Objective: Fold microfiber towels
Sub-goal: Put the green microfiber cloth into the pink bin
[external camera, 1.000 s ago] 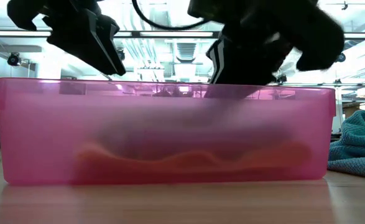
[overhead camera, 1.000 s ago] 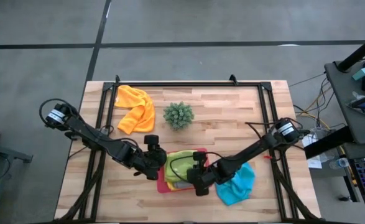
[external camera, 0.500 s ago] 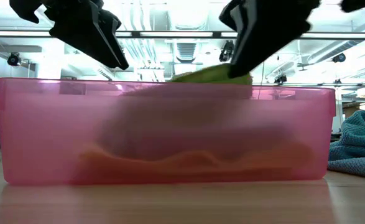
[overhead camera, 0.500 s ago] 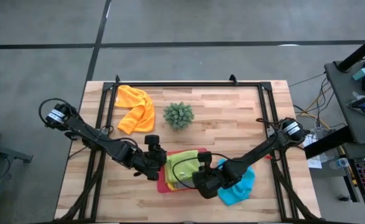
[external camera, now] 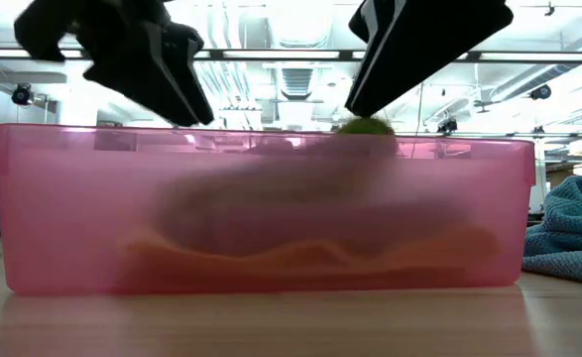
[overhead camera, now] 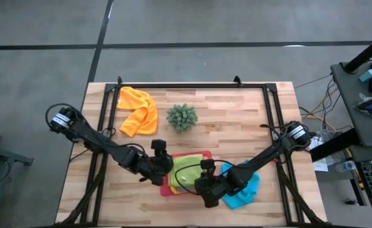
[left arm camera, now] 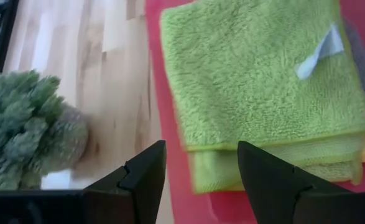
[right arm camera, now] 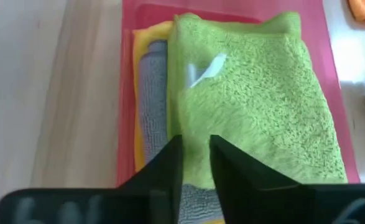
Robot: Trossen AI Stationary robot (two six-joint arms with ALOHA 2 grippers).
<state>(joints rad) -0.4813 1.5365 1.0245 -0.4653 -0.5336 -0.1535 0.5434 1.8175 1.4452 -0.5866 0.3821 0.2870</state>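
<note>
Overhead, wooden table (overhead camera: 236, 120) on grey floor (overhead camera: 46, 38), left end effector (overhead camera: 162, 166) released, right end effector (overhead camera: 206, 187) slightly parted above lime green towel (overhead camera: 187, 170)

5 towels (overhead camera: 139, 109), 1 pink tray (overhead camera: 201, 155), 1 plant (overhead camera: 182, 117), 2 claws (overhead camera: 162, 166).

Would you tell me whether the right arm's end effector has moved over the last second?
Yes. In the low view, the right end effector has risen from the flat pink rectangular tray, still above the folded lime green microfiber towel.
</note>
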